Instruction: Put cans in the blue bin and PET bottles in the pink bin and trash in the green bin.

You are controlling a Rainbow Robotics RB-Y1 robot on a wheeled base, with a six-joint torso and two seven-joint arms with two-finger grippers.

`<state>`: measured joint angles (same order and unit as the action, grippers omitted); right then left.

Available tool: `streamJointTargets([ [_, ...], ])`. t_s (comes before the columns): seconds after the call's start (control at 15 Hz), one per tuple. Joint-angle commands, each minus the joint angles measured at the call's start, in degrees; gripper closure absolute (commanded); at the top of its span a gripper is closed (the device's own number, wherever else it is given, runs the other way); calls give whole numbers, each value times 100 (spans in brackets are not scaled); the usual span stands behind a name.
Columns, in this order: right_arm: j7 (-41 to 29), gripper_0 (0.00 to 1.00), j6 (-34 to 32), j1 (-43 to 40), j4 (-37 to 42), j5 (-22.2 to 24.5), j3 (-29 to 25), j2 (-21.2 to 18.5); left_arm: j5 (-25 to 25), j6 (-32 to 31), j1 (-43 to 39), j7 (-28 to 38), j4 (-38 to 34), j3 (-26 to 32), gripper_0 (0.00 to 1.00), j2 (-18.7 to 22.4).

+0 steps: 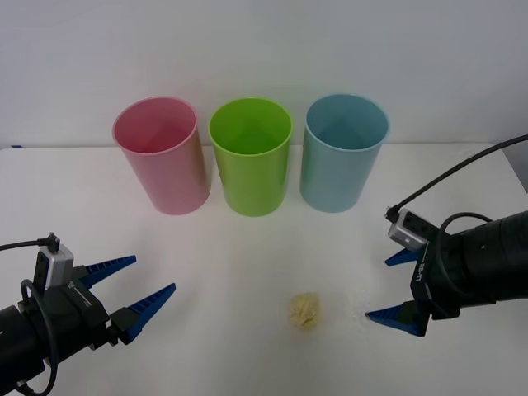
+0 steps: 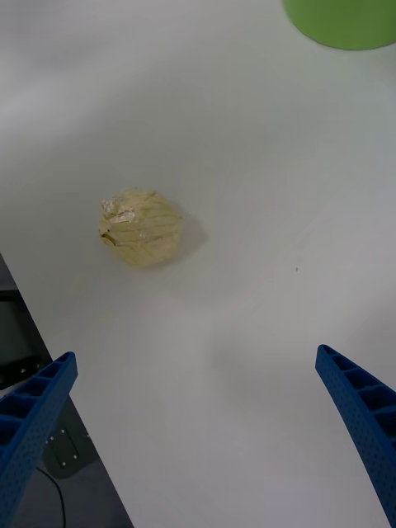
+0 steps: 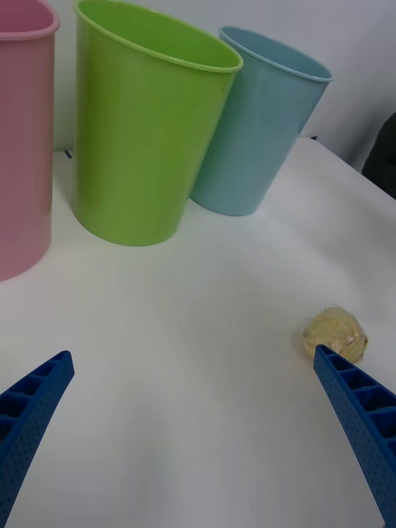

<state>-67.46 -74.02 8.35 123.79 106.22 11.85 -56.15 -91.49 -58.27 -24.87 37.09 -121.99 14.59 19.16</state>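
Three tall plastic bins stand upright in a row at the far side of a white table (image 1: 247, 264): the pink bin (image 1: 161, 157) on the robot's left, the green bin (image 1: 251, 157) in the middle, the blue bin (image 1: 342, 153) on the right, each just beside the next. On the near half of the table lies the trash (image 1: 304, 311), a small pale yellow crumpled wad, well apart from the bins and roughly in line with the gap between green and blue.

The right gripper (image 1: 394, 285) reaches in high above the table from the right edge, its black wrist tilted steeply down, its blue ribbed jaws spread wide and pointing toward the wad, which sits near them but untouched. In the right wrist view the wad rests on bare table ahead of the two parted fingers (image 2: 363, 412).

The left gripper (image 1: 136, 285) sits at the near left corner, angled toward the table's centre, jaws likewise wide apart and holding nothing.
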Motion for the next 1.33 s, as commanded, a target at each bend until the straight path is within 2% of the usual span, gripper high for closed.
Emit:
streamJointTargets([
  [0.07,13,0,1,229,-171,127,335,184,0,0,0,0,0,0,0,0],
  [0.47,-4,0,1,835,-725,566,1117,667,0,0,0,0,0,0,0,0],
  [0.8,83,0,1,906,-1138,1076,1399,1353,0,0,0,0,0,0,0,0],
  [1.07,48,0,1,906,-1156,1357,1566,1555,0,0,0,0,0,0,0,0],
  [1.2,13,0,1,906,-1156,1735,1662,1713,0,0,0,0,0,0,0,0],
  [1.33,-22,0,10,906,-1208,1805,1741,1792,0,0,0,0,0,0,0,0],
])
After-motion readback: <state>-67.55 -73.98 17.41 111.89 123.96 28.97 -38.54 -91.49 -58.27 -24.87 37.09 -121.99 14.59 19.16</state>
